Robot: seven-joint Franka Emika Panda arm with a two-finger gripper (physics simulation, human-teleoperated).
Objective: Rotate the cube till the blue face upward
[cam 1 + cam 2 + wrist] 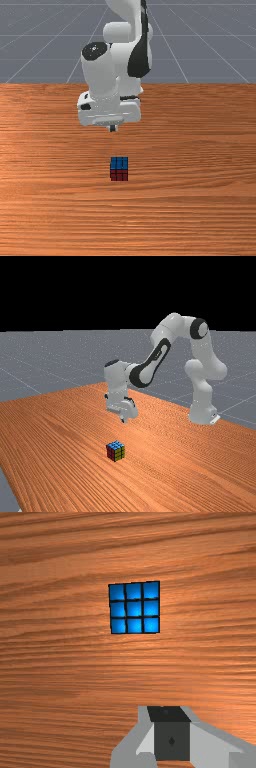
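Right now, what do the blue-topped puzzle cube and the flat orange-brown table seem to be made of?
The cube looks like hard plastic, fairly smooth: flat coloured squares sit in a black grid, though stickers or tiles I can't tell. The table looks like wood, perhaps veneer, with a soft sheen: dark grain streaks, some patches paler.

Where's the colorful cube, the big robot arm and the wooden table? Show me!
Cube [134, 608]: wrist view, middle of its blue top.
Robot arm [168, 328]: far view, its high white bend.
Table [200, 200]: front view, its wooden top.
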